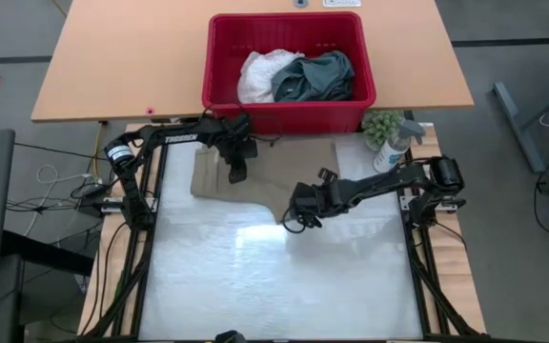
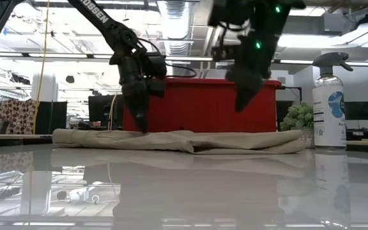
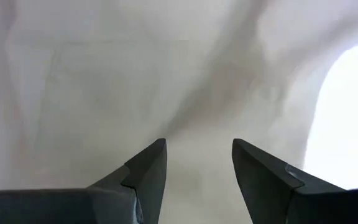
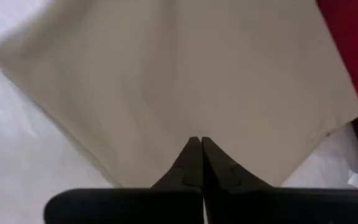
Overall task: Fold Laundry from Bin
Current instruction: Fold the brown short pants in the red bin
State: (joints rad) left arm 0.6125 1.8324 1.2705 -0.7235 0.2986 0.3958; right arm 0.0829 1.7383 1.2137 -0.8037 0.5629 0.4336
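**Already flat: khaki garment spread beside the bin, two more waiting inside**

Spread on the white table surface, the beige-khaki garment is seen lying low and mostly flat, its far edge just beside the red bin. A shallow ridge of doubled cloth is seen along its near edge in the low view. Inside the bin, the white garment and the dark teal-green garment are bundled together, touching.

The left gripper is held above the left part of the khaki cloth, its fingers held partly apart with only fabric seen between them; nothing is clamped. The right gripper is held over the garment's near edge with its fingers pressed together and nothing between them; in the low view its tip is seen raised clear of the cloth.

Beyond the garment's right edge, a spray bottle and a small green plant are stood near the bin's corner.

Several risks are judged from this layout. If the closed right fingers are lowered and dragged, the cloth could be bunched rather than smoothed, because no edge is gripped. If the left fingers are lowered and shut, both layers could be pinched together and the fold spoiled. A wide sweep of the right arm could knock the bottle over, since it is stood close to the arm.
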